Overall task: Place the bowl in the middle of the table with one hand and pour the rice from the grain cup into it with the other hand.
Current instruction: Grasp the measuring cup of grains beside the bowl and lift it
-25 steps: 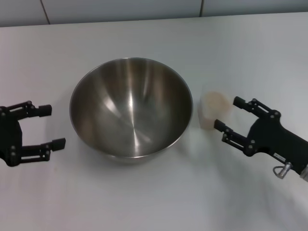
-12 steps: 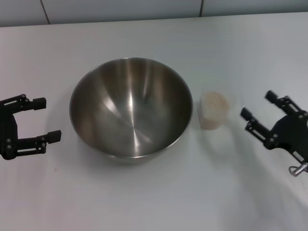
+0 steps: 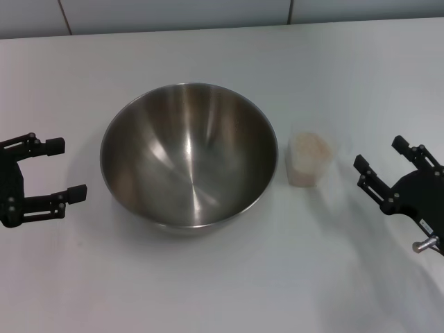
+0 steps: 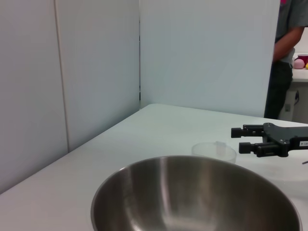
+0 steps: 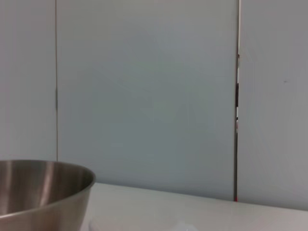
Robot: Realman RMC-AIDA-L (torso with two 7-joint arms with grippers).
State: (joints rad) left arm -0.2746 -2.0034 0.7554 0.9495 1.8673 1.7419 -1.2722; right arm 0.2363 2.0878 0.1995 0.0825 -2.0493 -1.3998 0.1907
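— What did the head view hold, counted out?

— One bowl (image 3: 186, 156), centre of the frame, standing upright on the table (image 3: 208, 291). One grain cup (image 3: 308, 160) just right of it, close to the bowl's rim but apart from it, with rice (image 3: 309, 147) filling it only partway. Two grippers: the left gripper (image 3: 61, 168) at the left edge, mid-height, and the right gripper (image 3: 383, 161) at the right edge, at about the same height.

— And the state of each?

— Both were spread wide and grasping nothing. The left one lay apart from the bowl; the right one lay apart from the cup, its two fingers pointing toward it.

— The left wrist view?

— One bowl (image 4: 192, 197) across the lower part of the frame, its inside showing no grains. One cup (image 4: 214, 152) peeking over the far rim, right of centre. One gripper, the right one (image 4: 239, 139), at the right edge, released, beside the cup without touching it. A person (image 4: 288, 48) stood in the upper right corner.

— The right wrist view?

— One bowl (image 5: 43, 192) only, in the lower left corner, on the white table (image 5: 202, 211), with pale wall panels (image 5: 144, 91) behind.
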